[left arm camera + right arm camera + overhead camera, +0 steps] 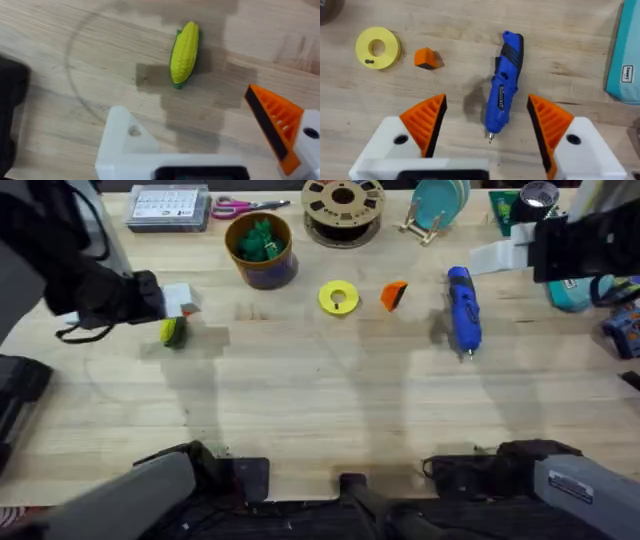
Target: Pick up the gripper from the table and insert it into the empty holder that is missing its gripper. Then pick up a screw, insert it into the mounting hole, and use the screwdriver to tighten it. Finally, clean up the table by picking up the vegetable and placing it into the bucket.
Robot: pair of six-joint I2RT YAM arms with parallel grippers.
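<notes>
Overhead view. My left claw [180,302] hangs over the left part of the table [320,400], just above a toy corn cob [173,332] lying on the wood; the arm behind it is dark and blurred, and from here I cannot judge its fingers. My right claw [495,256] sits near the far right edge, a pale blur against the dark arm. The loose orange gripper [394,294] lies near the middle of the far half, between a yellow ring [338,297] and the blue screwdriver [463,310], apart from both. The bucket [262,250] stands near the far edge, left of centre, with something green inside that I cannot identify. A brown spool [343,210] sits beyond the ring at the far edge.

Left wrist view. My left claw [210,145] is spread, gripping nothing. One finger is the bare white holder [125,142] with an open mounting hole; the other carries an orange tip [275,125], cut off at the frame edge. The corn cob [184,52] lies beyond them, untouched.

Right wrist view. My right claw [487,122] is spread wide, both orange tips fitted. The screwdriver [505,82] lies between them on the wood, bit end nearest the claw, touching neither finger. The gripper [427,57] is a small orange wedge with a dark face, just beside the yellow ring [378,47]. Two small dark specks sit on the ring; I cannot tell what they are.
</notes>
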